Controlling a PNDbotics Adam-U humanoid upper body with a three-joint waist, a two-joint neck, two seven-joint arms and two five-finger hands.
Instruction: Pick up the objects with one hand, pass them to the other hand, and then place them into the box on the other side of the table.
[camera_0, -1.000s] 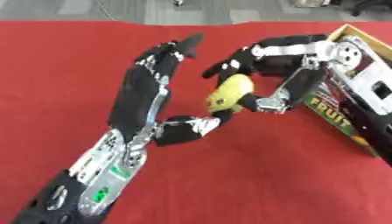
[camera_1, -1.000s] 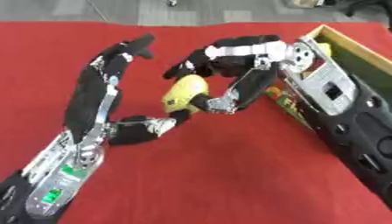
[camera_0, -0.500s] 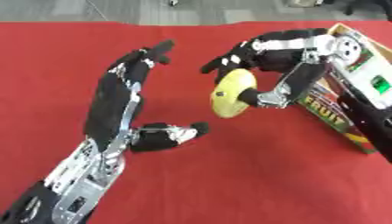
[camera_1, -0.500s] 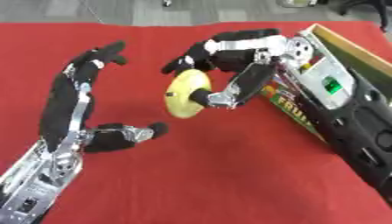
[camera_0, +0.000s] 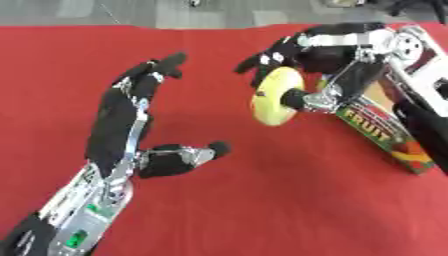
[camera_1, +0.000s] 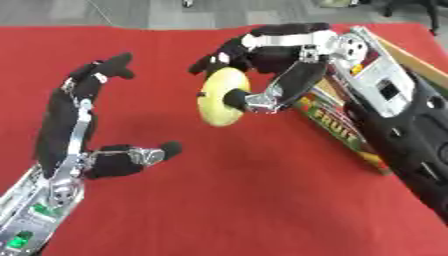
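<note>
A matt red cloth (camera_0: 262, 200) is seen covering the table. The hands (camera_0: 122, 115) are finished in matt black with bare silver metal joints. A smooth yellow fruit (camera_0: 276, 95) and a glossy printed cardboard box (camera_0: 385, 132) are shown.

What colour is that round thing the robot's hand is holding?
Pale yellow. The round object in the right hand shows best in the right eye view.

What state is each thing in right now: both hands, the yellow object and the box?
Right hand: curled round the yellow object, pinching it between thumb and fingers, held beside the box.
Yellow object: held in the right hand above the red table cover, apart from the left hand.
Left hand: open, fingers partly bent, thumb out, holding nothing.
Box: at the table's right side, printed FRUIT on its wall; inside hidden.
</note>
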